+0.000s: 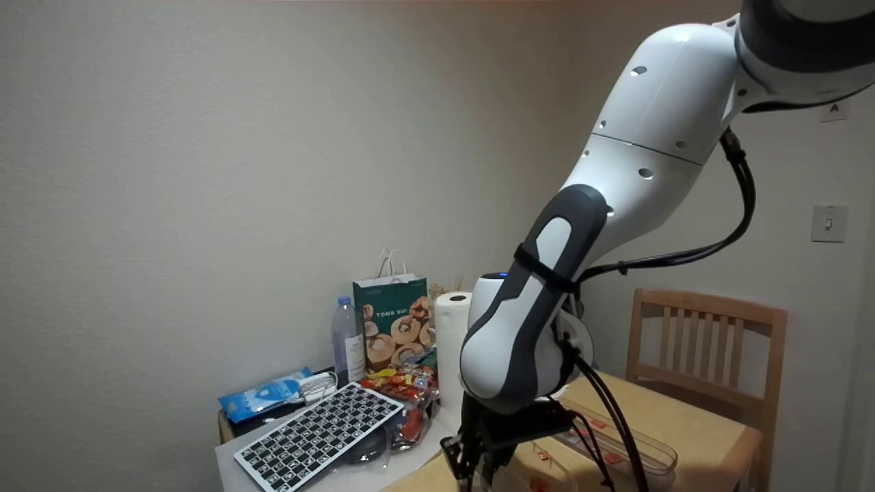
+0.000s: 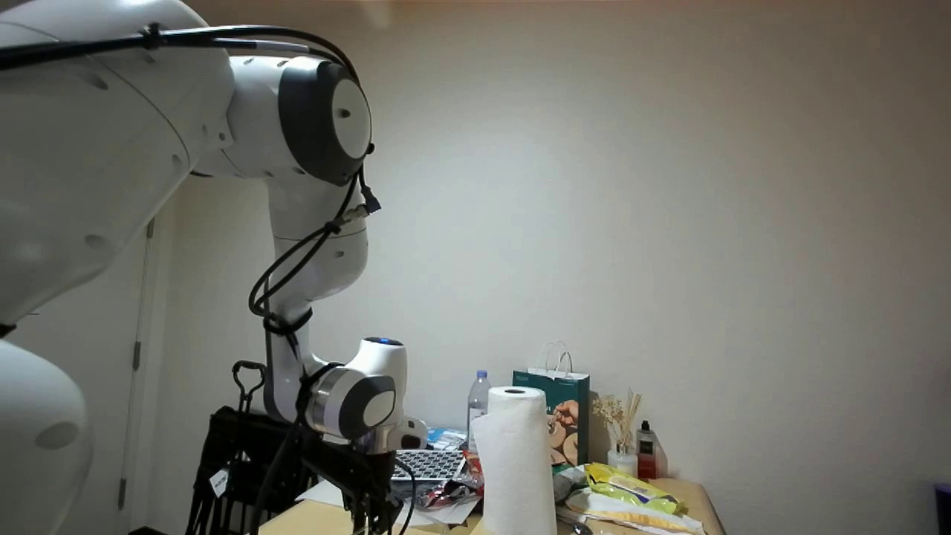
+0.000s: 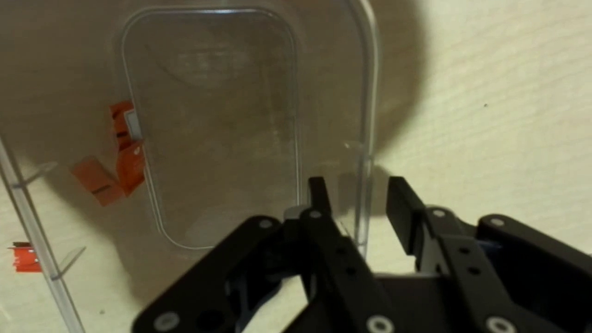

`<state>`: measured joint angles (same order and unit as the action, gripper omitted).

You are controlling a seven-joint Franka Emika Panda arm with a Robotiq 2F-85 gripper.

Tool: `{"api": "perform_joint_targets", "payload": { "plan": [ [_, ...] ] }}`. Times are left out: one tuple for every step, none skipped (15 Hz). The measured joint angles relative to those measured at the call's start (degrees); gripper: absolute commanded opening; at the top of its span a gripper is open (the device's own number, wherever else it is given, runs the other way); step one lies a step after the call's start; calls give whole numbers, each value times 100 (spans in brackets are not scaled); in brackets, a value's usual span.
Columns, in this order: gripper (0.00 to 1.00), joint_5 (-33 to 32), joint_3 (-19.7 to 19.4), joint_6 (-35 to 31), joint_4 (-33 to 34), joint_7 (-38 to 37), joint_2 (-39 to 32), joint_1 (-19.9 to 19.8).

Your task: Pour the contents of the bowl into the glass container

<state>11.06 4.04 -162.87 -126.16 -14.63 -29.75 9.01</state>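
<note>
In the wrist view a clear plastic container [image 3: 371, 92] lies under my gripper [image 3: 358, 185]. The gripper is open, its two black fingers on either side of the container's side wall with gaps to it. Several red-wrapped pieces [image 3: 131, 169] show at the left part of that container. Another clear rim [image 3: 27, 222] runs along the left edge, with a red piece [image 3: 27, 258] beside it. In an exterior view the gripper [image 1: 469, 471] is low over the table beside a clear container, and a long clear container [image 1: 660, 456] with red pieces stands farther right. No separate bowl is distinguishable.
A paper towel roll [image 1: 452, 355] stands behind the arm, also seen in an exterior view [image 2: 518, 468]. A checkered board [image 1: 318, 437], a bag of red packets [image 1: 410, 393], a bottle [image 1: 347, 338] and a green paper bag [image 1: 391, 321] are on the left. A wooden chair [image 1: 711, 348] stands behind.
</note>
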Motion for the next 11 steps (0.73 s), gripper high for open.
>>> {"api": "perform_joint_targets", "payload": {
  "plan": [
    [76,46,11,66,78,-4,42,-13],
    [81,76,14,134,157,-7,133,-28],
    [88,78,11,175,236,-10,275,-45],
    [94,78,4,224,298,-16,455,-59],
    [100,78,-9,276,345,-21,659,-68],
    [100,79,-25,312,382,-29,883,-75],
    [100,81,-48,319,399,-83,1108,-77],
    [96,81,-83,317,407,-176,1326,-77],
    [100,74,-133,292,409,-278,1527,-74],
    [100,73,-179,292,407,-329,1686,-75],
    [100,73,-210,294,399,-347,1785,-75]
  ]
}}
